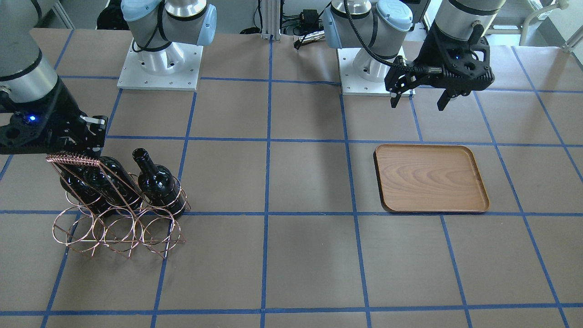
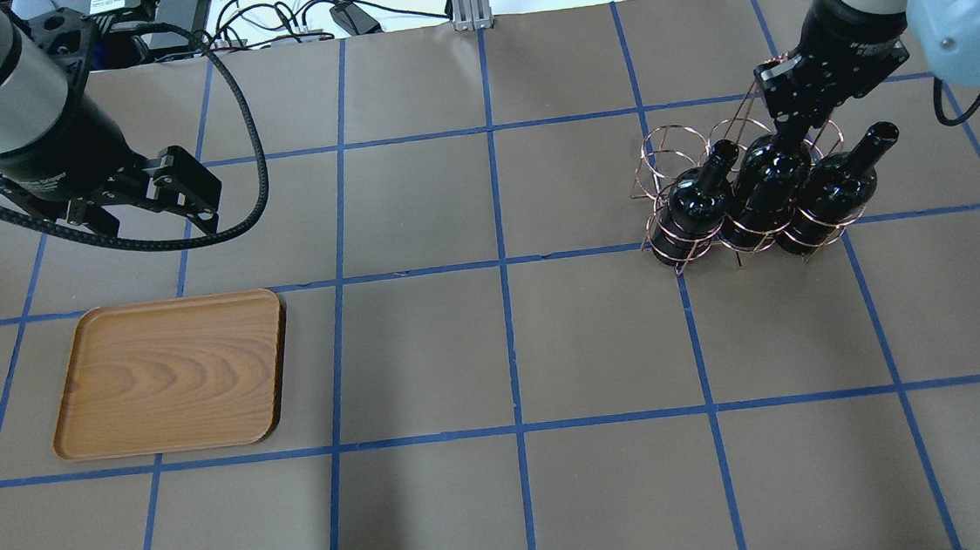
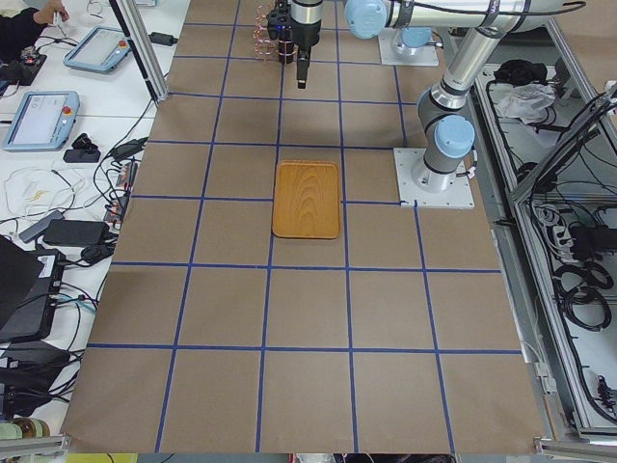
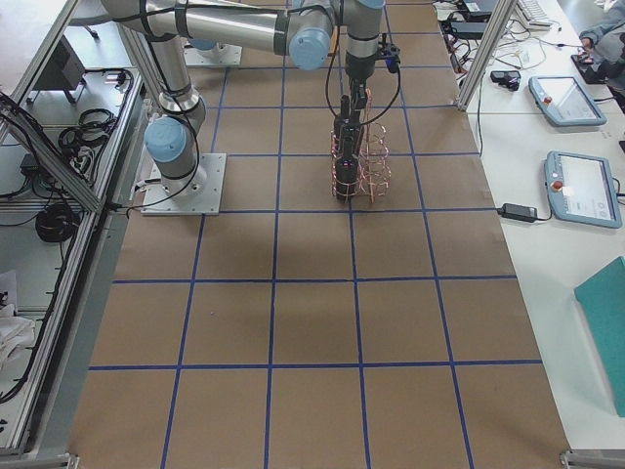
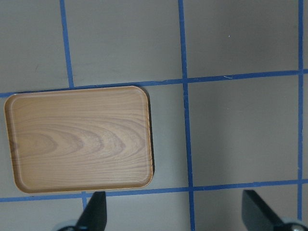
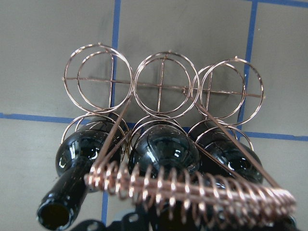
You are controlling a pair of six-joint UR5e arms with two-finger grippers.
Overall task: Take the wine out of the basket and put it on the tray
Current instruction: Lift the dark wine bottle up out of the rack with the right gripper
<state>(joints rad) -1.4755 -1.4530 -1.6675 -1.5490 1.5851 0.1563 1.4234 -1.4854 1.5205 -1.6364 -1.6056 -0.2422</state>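
Observation:
Three near-black wine bottles stand tilted in the copper wire basket [image 2: 670, 145]. My right gripper [image 2: 784, 122] is down at the neck of the middle bottle [image 2: 766, 176], behind the coiled handle [image 6: 192, 188]. The handle and the gripper body partly hide that neck and the fingers, but the grip is closed. The outer bottles [image 2: 694, 199] [image 2: 837, 184] stand free with their necks showing. My left gripper [image 2: 158, 221] is open and empty, hovering just beyond the far edge of the empty wooden tray [image 2: 174, 374], which also shows in the left wrist view [image 5: 79, 139].
The table is brown paper with a blue tape grid [image 2: 502, 265]. The basket's front row of rings [image 1: 118, 230] holds nothing. The two arm bases [image 1: 159, 64] [image 1: 373, 68] stand at the robot's side of the table.

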